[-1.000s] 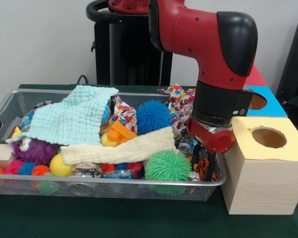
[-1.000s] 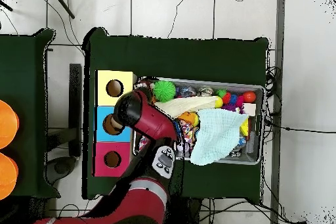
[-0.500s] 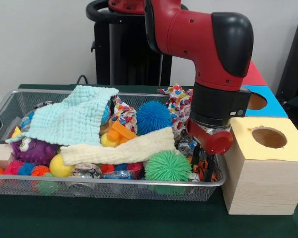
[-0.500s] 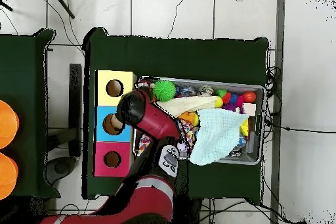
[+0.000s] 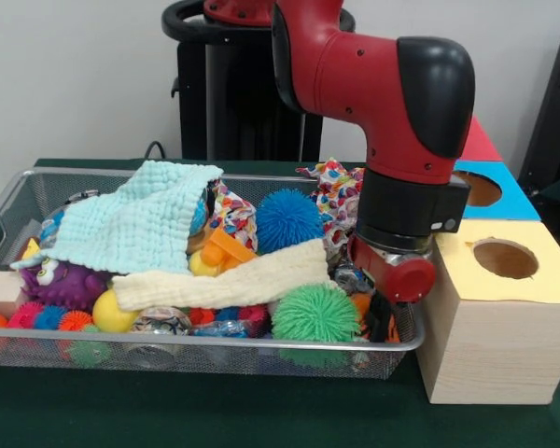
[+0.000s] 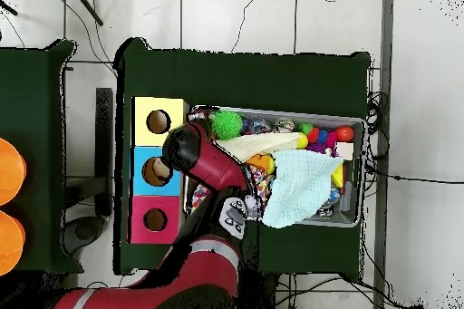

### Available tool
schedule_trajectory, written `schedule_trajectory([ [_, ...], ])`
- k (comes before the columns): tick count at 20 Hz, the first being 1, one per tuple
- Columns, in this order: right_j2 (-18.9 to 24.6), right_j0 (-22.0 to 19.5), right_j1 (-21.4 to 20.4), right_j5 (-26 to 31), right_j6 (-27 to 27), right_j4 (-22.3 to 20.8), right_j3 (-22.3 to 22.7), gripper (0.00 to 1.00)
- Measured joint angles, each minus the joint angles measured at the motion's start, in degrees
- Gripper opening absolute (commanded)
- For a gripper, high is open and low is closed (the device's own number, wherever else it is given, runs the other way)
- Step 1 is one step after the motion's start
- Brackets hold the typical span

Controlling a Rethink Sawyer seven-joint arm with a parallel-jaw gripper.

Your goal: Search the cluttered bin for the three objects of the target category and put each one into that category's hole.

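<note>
Though the target category is not named, the likeliest candidates lie heaped in the wire bin (image 5: 9,201) on the green bench (image 5: 168,411): a green spiky ball (image 5: 315,313) at the front rim, a blue spiky ball (image 5: 287,219) behind it, smaller spiky balls and a yellow ball (image 5: 112,313) toward the other end. A pale blue cloth (image 5: 135,224) and a cream cloth (image 5: 224,280) cover much of the pile, which is why searching is needed. The gripper (image 5: 381,317) reaches down into the bin's corner nearest the yellow box (image 5: 499,308), apparently to dig there; its fingers are closing. Blue (image 5: 499,191) and red boxes stand behind.
</note>
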Motion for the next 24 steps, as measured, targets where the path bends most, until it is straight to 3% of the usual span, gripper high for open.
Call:
schedule_trajectory([
  [16, -0.96, 1.07, 0.36, -0.85, 0.01, 0.32, 0.12, 0.0],
  [24, -4.92, 4.43, -1.23, 2.25, 0.01, 0.58, 0.29, 0.0],
])
